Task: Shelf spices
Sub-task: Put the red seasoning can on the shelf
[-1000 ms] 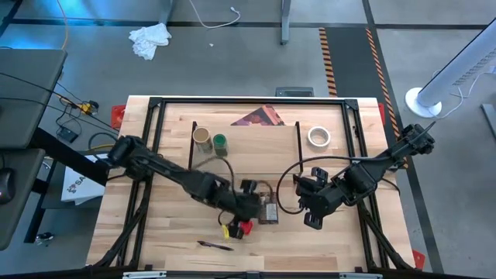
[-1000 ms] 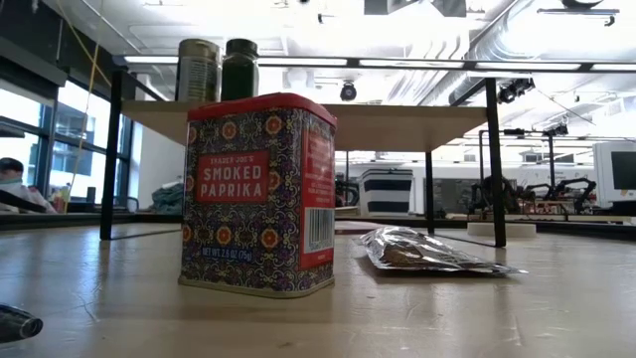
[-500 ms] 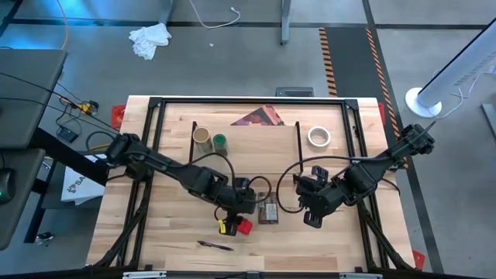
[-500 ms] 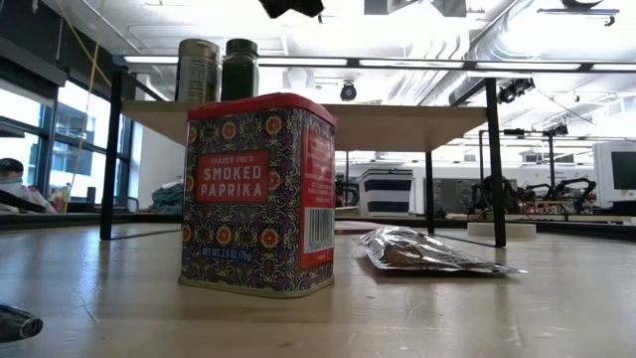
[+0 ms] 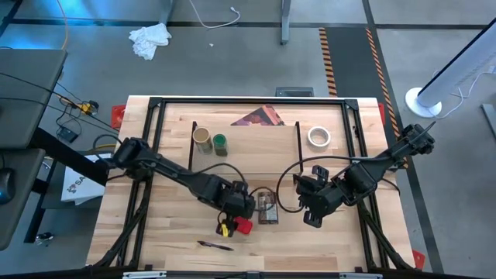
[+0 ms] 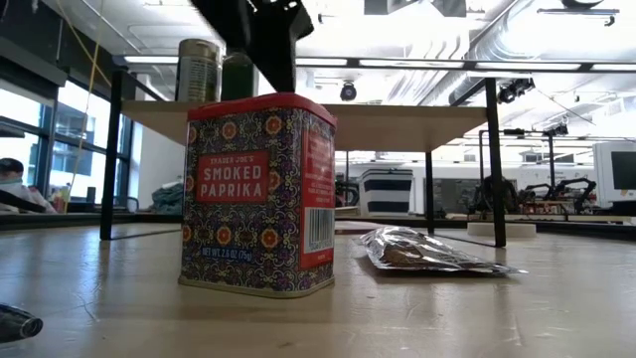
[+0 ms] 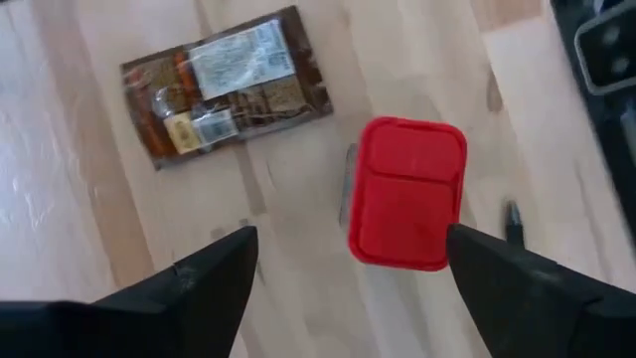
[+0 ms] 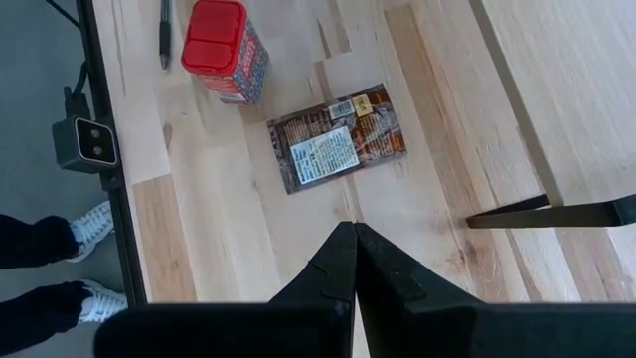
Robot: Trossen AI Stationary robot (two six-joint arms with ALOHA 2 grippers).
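Low view, near to far: red tin [image 6: 256, 194] stands upright on the table [image 6: 397, 308], packet [image 6: 427, 251] flat a bit behind and beside it, shelf [image 6: 397, 117] beyond w/ tan jar [image 6: 199, 70] and green jar [image 6: 238, 75] already up on its board. So 2 of 4 spices look shelved; tin and packet left to do.

Left gripper [image 7: 343, 264] hangs over the tin, fingers spread wide, empty, not touching it; looks like it's lining up for a grab. Tin sits nearer one finger than the other, so may need centring. Right gripper [image 8: 353, 264] waits near the packet, clenched on nothing.

Surface: light wood tabletop, black frame. Pen [image 5: 215, 246] at front edge, tape roll [image 5: 318, 137] and printed card [image 5: 260, 116] by the shelf. Room: grey floor, white rag [image 5: 149, 39], someone's shoes [image 8: 84, 219] beside the table, a person seated far off.
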